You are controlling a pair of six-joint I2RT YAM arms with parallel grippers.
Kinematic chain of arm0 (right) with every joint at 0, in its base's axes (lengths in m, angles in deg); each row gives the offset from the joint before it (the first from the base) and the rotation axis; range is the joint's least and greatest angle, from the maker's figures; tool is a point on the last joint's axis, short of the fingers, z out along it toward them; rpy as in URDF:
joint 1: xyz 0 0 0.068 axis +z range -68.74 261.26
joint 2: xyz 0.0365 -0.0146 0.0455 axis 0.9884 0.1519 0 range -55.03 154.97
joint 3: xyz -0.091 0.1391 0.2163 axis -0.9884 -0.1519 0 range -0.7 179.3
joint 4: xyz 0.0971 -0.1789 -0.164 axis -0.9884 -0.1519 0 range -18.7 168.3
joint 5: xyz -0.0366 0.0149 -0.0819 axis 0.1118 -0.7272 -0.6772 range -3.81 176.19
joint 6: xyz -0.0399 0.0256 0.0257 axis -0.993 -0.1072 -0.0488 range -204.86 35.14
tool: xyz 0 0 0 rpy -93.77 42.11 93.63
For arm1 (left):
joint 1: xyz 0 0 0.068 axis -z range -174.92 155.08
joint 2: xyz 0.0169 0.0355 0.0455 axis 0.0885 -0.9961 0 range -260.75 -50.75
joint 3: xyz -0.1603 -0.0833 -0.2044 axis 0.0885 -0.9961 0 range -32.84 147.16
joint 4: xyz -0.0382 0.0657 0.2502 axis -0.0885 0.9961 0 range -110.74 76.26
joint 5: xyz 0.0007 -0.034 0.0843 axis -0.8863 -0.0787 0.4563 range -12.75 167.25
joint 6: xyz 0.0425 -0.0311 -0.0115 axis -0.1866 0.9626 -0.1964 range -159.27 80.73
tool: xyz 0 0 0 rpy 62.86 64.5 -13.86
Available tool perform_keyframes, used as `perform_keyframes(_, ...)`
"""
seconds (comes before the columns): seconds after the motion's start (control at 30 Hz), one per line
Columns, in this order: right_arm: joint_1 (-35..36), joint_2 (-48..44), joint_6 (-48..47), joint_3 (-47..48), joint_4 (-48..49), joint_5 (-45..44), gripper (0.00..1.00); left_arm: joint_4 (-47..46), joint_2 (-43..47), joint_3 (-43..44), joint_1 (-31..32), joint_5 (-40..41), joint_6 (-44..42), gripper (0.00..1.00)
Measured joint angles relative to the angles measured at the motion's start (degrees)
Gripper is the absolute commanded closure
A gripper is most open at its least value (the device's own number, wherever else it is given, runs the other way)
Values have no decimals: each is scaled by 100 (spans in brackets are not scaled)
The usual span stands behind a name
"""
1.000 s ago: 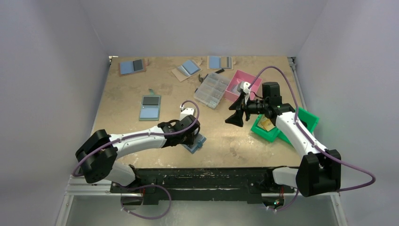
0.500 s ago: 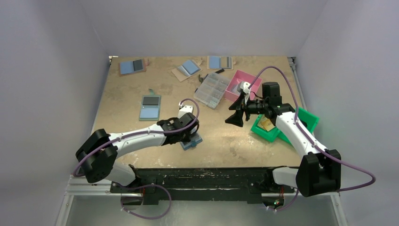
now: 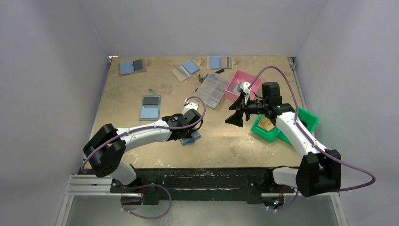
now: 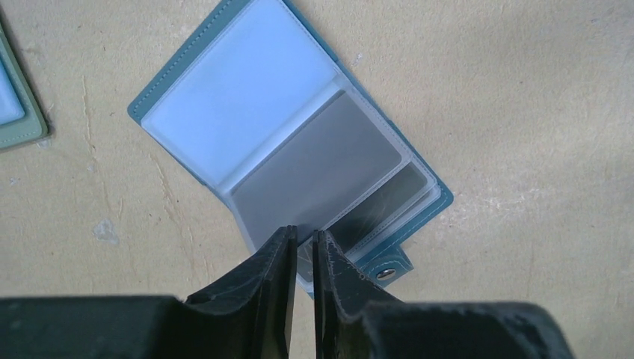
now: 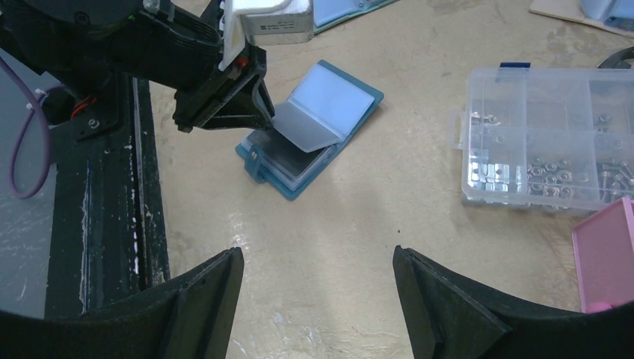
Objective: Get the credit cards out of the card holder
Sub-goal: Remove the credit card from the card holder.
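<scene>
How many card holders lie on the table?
5. Three along the far edge: left holder, middle holder, right holder. A fourth holder lies mid-left. The open card holder lies near the front centre. More may hide under the arms.

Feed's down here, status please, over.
Left gripper closing on a page of the open holder. Right gripper open, hovering apart. Nothing blocking the holder.
</scene>
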Motion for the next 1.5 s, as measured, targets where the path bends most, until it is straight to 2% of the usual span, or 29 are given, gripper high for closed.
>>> perform_keyframes(0.3, 0, 9, -15, 0, -2, 0, 18, 11, -234, 181, -116, 247, -291, 89)
perform_keyframes(0.77, 11, 74, -44, 0, -50, 0, 18, 11, -442, 529, -188, 890, -544, 89)
perform_keyframes(1.2, 11, 76, -125, 0, -177, 0, 18, -28, -881, 721, -385, 931, -748, 88)
perform_keyframes(1.5, 11, 76, -155, 0, -197, 0, 18, -111, -883, 839, -505, 1187, -883, 100)
